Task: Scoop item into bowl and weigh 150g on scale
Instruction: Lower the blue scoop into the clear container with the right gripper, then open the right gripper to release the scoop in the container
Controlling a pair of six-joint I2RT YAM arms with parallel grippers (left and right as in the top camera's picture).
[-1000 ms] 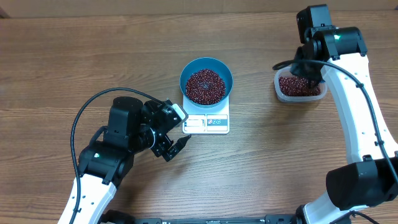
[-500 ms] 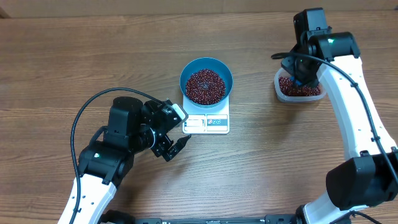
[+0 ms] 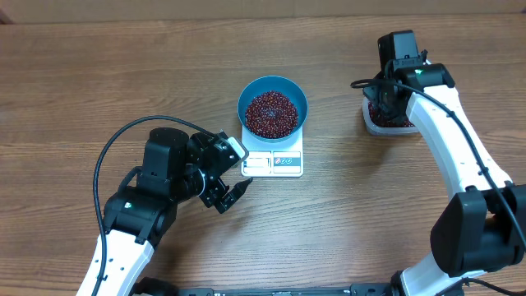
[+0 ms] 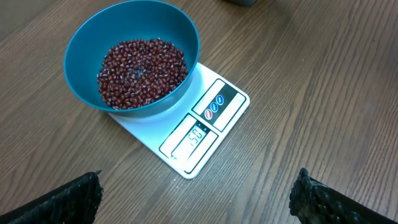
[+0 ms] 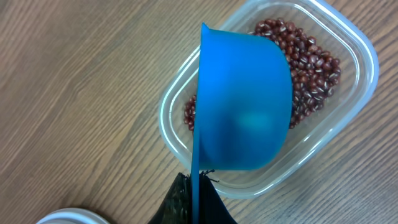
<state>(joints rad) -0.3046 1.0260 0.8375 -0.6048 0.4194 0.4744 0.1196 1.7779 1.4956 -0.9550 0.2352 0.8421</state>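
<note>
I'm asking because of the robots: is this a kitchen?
Likely a robot lab bench, not a kitchen: robot arms work at a plain wooden table, weighing beans in a bowl on a scale.

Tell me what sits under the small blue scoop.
A clear rounded-rectangular plastic tub holding dark red-brown beans. The blue plastic scoop hides the tub's middle, so the beans there cannot be seen.

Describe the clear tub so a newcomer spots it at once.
On the wooden table, look right, under the right gripper. The clear tub sits there holding beans. Unlike the blue bowl on the scale, it is see-through and rounded-rectangular.
</note>
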